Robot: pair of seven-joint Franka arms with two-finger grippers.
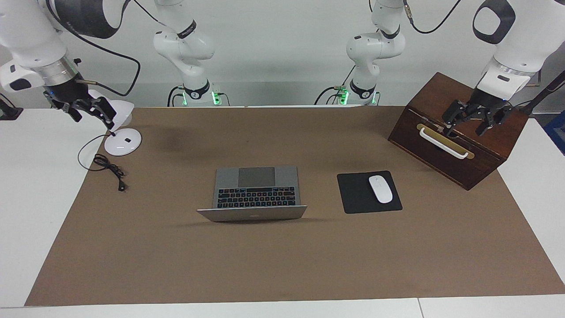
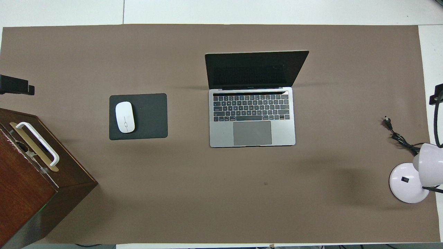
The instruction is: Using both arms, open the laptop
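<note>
Black left gripper jaws spread empty over the wooden box; right gripper's open too.

My overhead view cuts off the wooden box at its edge and corner, and the white desk lamp at the other edge, its shade only partly in frame. Of my left gripper only a dark tip pokes in there. In the facing view both my upper arms run out of frame, and my right gripper covers part of the lamp's shade.
</note>
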